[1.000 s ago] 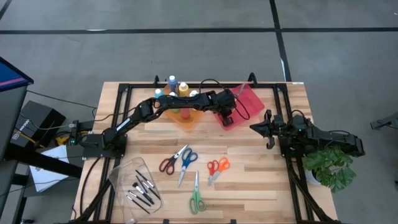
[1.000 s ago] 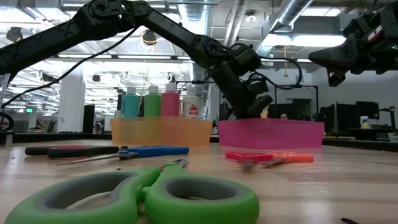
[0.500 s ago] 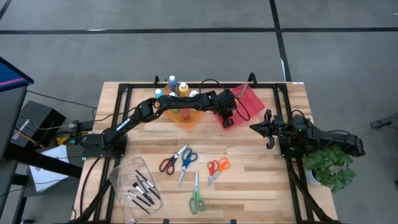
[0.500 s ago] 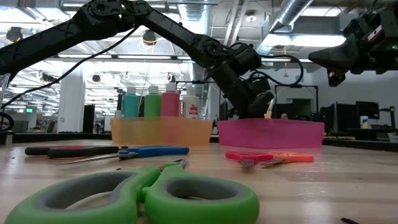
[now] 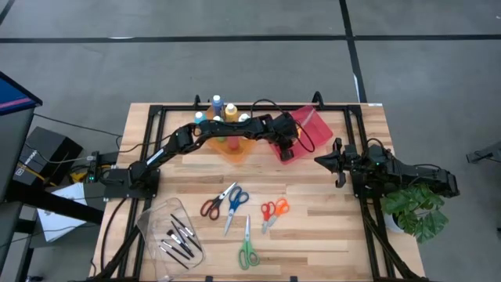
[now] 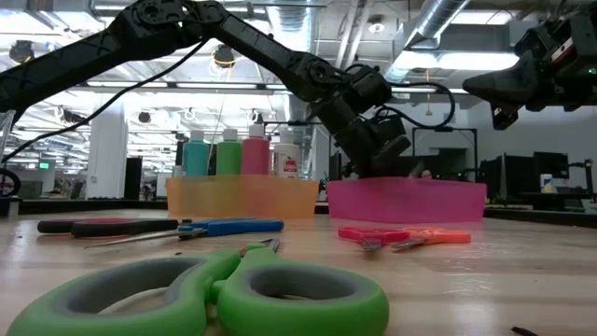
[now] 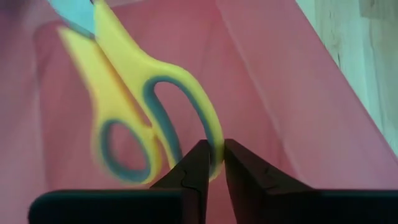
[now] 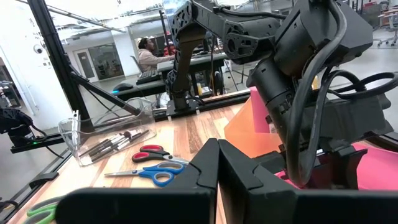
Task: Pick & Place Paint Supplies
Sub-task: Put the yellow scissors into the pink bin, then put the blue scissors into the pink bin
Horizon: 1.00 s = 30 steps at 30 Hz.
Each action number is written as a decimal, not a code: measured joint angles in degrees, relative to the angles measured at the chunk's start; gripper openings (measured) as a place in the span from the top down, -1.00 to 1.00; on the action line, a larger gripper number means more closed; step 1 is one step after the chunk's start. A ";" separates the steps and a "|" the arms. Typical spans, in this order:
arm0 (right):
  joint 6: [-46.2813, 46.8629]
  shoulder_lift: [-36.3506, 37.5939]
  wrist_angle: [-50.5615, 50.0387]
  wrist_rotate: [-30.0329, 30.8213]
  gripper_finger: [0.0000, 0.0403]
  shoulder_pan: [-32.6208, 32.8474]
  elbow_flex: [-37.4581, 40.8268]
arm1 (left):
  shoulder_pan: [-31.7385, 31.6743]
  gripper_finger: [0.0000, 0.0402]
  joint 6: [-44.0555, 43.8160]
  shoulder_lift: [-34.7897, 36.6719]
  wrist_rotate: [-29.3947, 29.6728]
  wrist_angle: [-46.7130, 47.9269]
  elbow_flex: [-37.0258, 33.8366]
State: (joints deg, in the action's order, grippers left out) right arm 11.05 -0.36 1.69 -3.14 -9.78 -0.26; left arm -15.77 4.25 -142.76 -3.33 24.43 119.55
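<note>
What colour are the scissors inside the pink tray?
Yellow handles with teal inside the loops; the left wrist view shows them best, lying in the pink tray.

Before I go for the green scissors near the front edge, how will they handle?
The green scissors lie flat and closed, so probably stiff and unlikely to roll. The thin blades sit low on the table, likely hard to pinch; the thick handle loops look easier, though perhaps slippery.

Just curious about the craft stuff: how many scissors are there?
6: black-and-red pair, red pair, blue pair, orange pair and green pair on the table; yellow pair in the red tray. More may be hidden.
</note>
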 joint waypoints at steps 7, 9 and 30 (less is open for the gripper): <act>0.00 0.00 -0.01 0.00 1.00 0.00 0.00 | 0.07 0.64 -0.15 0.00 0.24 -0.15 0.00; 0.00 0.00 -0.01 0.00 1.00 0.00 -0.01 | 0.07 0.62 -0.17 0.00 0.30 -0.15 0.00; 0.00 0.01 -0.02 0.15 1.00 0.00 0.01 | 1.09 0.97 1.42 33.95 3.49 -4.13 -8.71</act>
State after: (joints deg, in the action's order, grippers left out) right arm 11.05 -0.35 1.68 -2.98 -9.78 -0.25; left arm -14.68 5.67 -108.81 0.16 20.29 110.83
